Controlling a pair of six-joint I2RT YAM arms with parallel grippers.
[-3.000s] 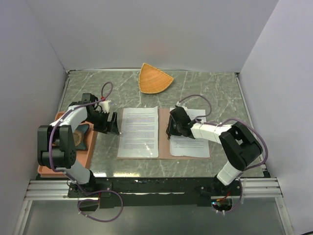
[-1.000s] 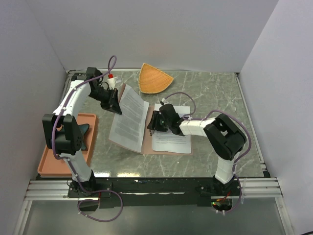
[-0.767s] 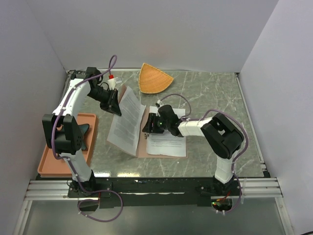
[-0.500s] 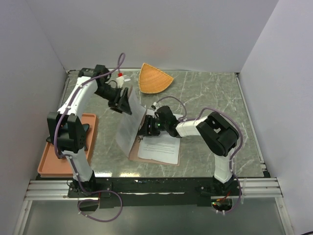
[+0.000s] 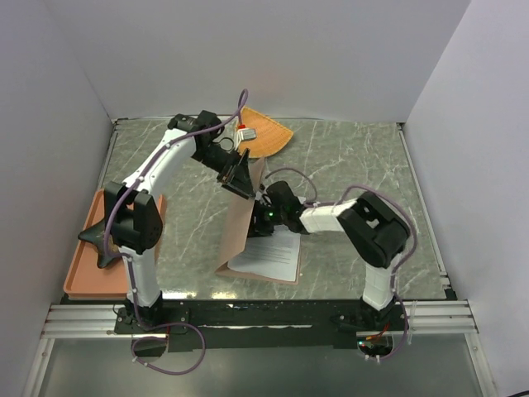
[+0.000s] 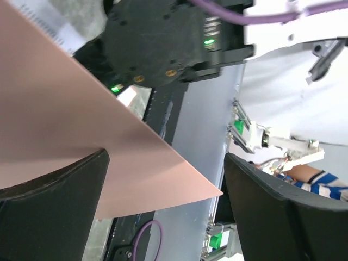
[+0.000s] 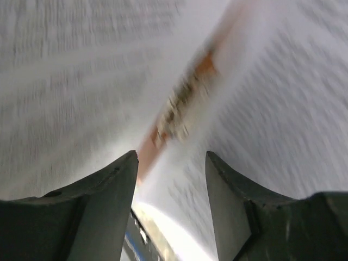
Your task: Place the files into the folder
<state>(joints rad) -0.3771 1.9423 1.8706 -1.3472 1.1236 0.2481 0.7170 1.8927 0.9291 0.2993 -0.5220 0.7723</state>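
Observation:
The reddish-brown folder (image 5: pixel 238 227) lies near the table's middle with its left cover raised almost upright. White printed files (image 5: pixel 273 252) rest on its lower half. My left gripper (image 5: pixel 240 176) is at the cover's top edge. In the left wrist view its jaws (image 6: pixel 167 157) stand wide open, and the cover (image 6: pixel 54 109) runs past the left finger unclamped. My right gripper (image 5: pixel 263 217) sits low inside the fold. In the blurred right wrist view it (image 7: pixel 171 157) is open, facing the folder's spine and metal clip (image 7: pixel 179 111), with printed files (image 7: pixel 283 109) on either side.
An orange fan-shaped dish (image 5: pixel 269 139) sits at the back, partly behind my left arm. A salmon tray (image 5: pixel 87 277) with a dark object (image 5: pixel 101 240) in it lies at the left edge. White walls enclose the table on three sides.
My left arm swung right, carrying the folder cover from flat to nearly upright, and its jaws opened off the cover. My right gripper slid left along the fold with the folder.

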